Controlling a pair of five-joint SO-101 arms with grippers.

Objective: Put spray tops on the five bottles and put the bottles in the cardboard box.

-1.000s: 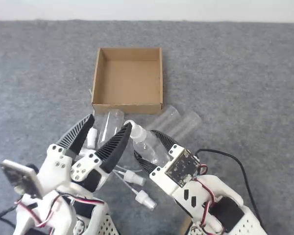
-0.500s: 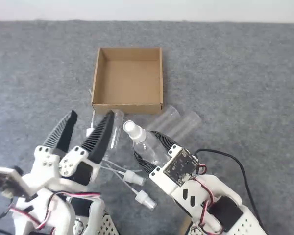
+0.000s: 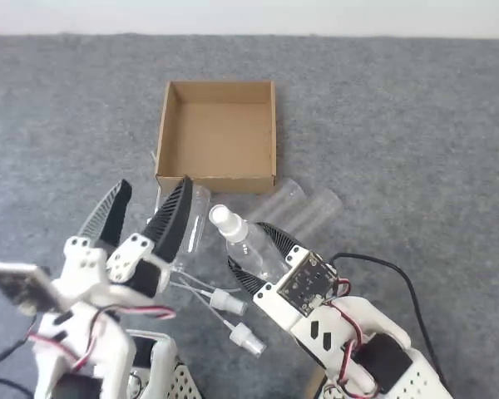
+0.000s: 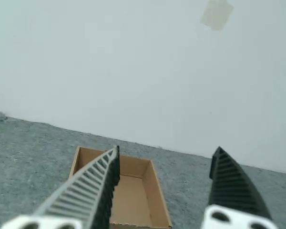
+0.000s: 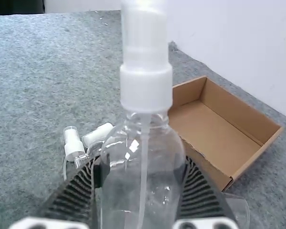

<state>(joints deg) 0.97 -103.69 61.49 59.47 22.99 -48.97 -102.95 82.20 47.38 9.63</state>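
I see one bottle [image 3: 248, 243] upright and slightly tilted, just below centre of the high view, with a white spray top [image 5: 145, 71] seated on its neck. The right gripper [image 3: 248, 246] is clamped around its clear body, one finger on each side. The box [image 3: 216, 179] sits in the upper middle of the frame, open side up, and nothing shows inside it. The held bottle is just below the box's lower right corner, apart from it.

Two clear bottles [image 3: 303, 204] lie side by side right of the held one, touching or almost touching the box's front wall. Another bottle [image 3: 191, 223] lies below the box's lower left corner, partly under the left gripper [image 3: 154, 184]. That gripper's fingers are spread wide and hold nothing; its wrist view looks over the box [image 4: 157, 200] toward the wall. Two loose tops [image 3: 237, 320] with dip tubes lie at lower centre, between the arms.

The surface [image 3: 416, 141] is a grey, felt-like mat across the whole table. A plain white wall [image 4: 133, 62] bounds its far edge.
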